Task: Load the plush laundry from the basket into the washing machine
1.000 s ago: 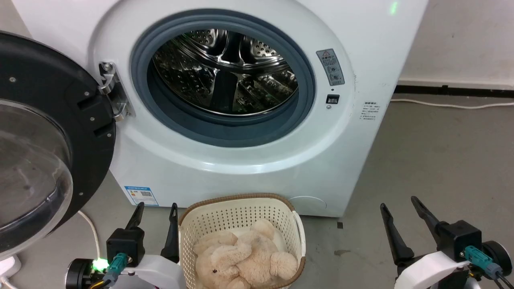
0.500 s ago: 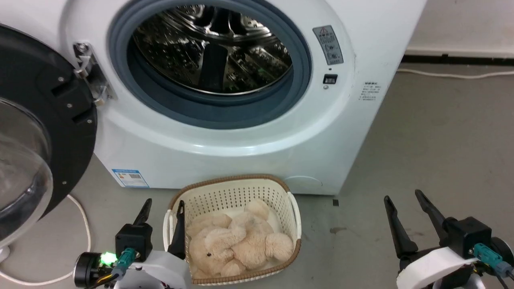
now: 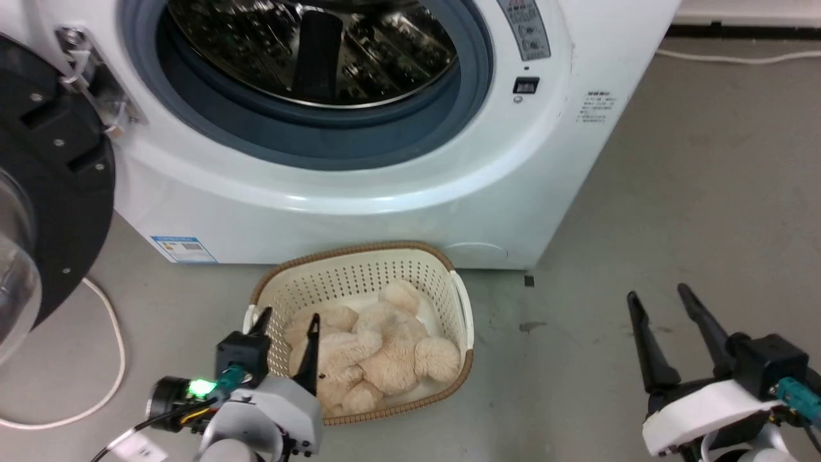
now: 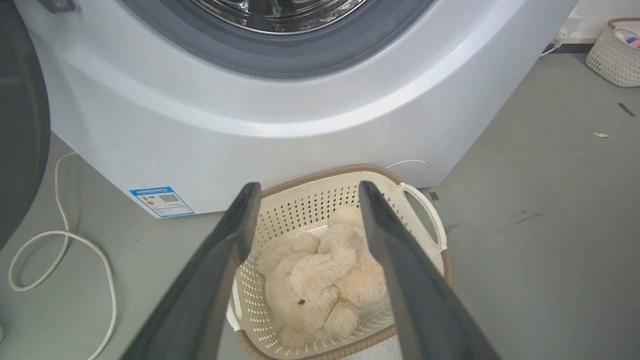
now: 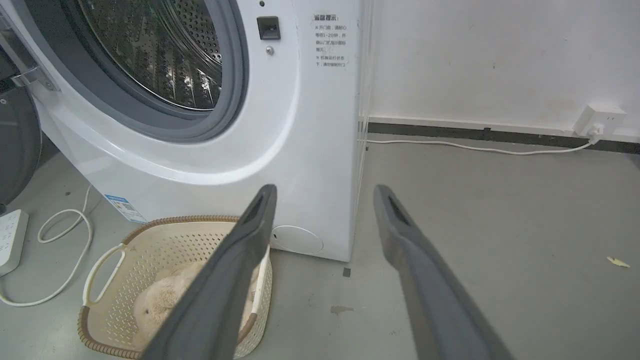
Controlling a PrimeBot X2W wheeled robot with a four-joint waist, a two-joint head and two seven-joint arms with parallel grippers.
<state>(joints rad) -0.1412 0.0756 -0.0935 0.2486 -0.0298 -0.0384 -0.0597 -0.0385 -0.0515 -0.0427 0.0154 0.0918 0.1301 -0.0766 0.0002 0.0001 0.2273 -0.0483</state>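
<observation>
hovering my left gripper (image 3: 289, 317) over the basket (image 3: 359, 248), jaws spread and empty; the plush laundry (image 3: 385, 350) lies inside it, before the washing machine (image 3: 359, 212). my right gripper (image 3: 657, 293), also spread, hangs well aside.

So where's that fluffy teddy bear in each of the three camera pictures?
Head view: teddy bear lower centre, inside the basket.
Left wrist view: lower centre, framed by the left tool.
Right wrist view: lower left, partly behind the right tool.
Shared landmark: the blue label on the washing machine, near the basket.
</observation>
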